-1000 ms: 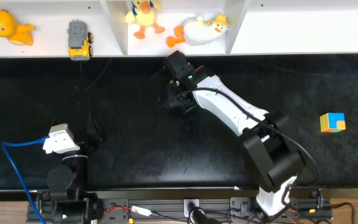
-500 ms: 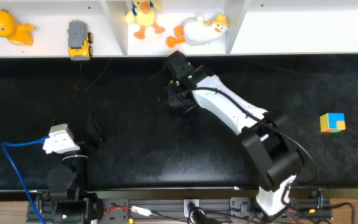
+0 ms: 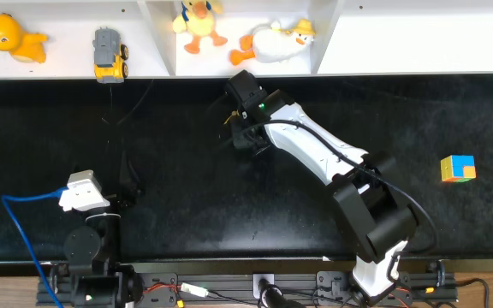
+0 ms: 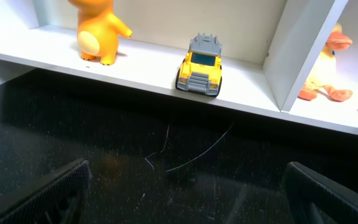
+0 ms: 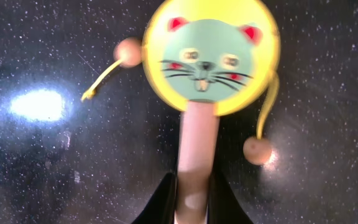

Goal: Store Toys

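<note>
Gripping the rattle drum (image 5: 207,59), the right gripper (image 5: 191,190) hovers near the shelf (image 3: 400,34).

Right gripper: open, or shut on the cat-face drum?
Shut. The right gripper pinches the cat-face drum by its wooden handle.

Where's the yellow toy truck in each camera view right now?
Top view: yellow toy truck, upper left, in the shelf's left compartment.
Left wrist view: on the shelf, between orange dinosaur and divider.
Right wrist view: faces the cat-faced rattle instead.
Shared landmark: the orange dinosaur beside it.
</note>
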Tool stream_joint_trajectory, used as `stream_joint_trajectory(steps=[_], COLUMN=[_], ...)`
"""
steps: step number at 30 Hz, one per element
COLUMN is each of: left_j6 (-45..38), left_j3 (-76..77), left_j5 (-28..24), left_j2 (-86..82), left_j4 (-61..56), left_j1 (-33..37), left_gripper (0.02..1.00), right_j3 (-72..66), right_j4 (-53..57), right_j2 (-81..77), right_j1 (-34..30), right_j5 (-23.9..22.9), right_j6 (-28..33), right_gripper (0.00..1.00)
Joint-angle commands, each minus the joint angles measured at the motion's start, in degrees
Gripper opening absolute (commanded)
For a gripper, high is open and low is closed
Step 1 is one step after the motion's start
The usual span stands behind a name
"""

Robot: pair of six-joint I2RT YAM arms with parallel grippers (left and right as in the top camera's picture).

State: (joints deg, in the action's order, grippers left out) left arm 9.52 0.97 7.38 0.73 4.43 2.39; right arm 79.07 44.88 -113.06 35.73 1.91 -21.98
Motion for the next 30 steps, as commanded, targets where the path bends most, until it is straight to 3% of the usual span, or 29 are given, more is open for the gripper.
stream_joint_trajectory(steps=[1,9,16,25,30], left_j6=[0.6,0.7,0.7,0.7,0.7], left_j3=[-0.5,-0.5,-0.5,-0.5,-0.5], left_j5=[0.2,0.2,0.2,0.2,0.2], left_j2=[-0.6,-0.6,-0.6,-0.6,-0.6], left_j4=[-0.3,-0.3,-0.3,-0.3,-0.3], left_j1=[0.4,0.4,0.4,0.4,0.4], left_gripper=[0.998,0.998,0.998,0.998,0.998], right_j3=[1.5,6.1,11.9,10.9,4.5], right_j4=[0.6,4.9,16.6,25.0,25.9], right_j2=[-0.9,-0.6,1.4,14.1,22.8], right_j1=[0.3,0.3,1.1,6.3,5.1], right_j5=[0.0,0.0,0.2,0.5,-0.7], right_j6=[0.2,0.2,1.0,1.0,-1.6], right_gripper=[0.045,0.049,0.045,0.049,0.047])
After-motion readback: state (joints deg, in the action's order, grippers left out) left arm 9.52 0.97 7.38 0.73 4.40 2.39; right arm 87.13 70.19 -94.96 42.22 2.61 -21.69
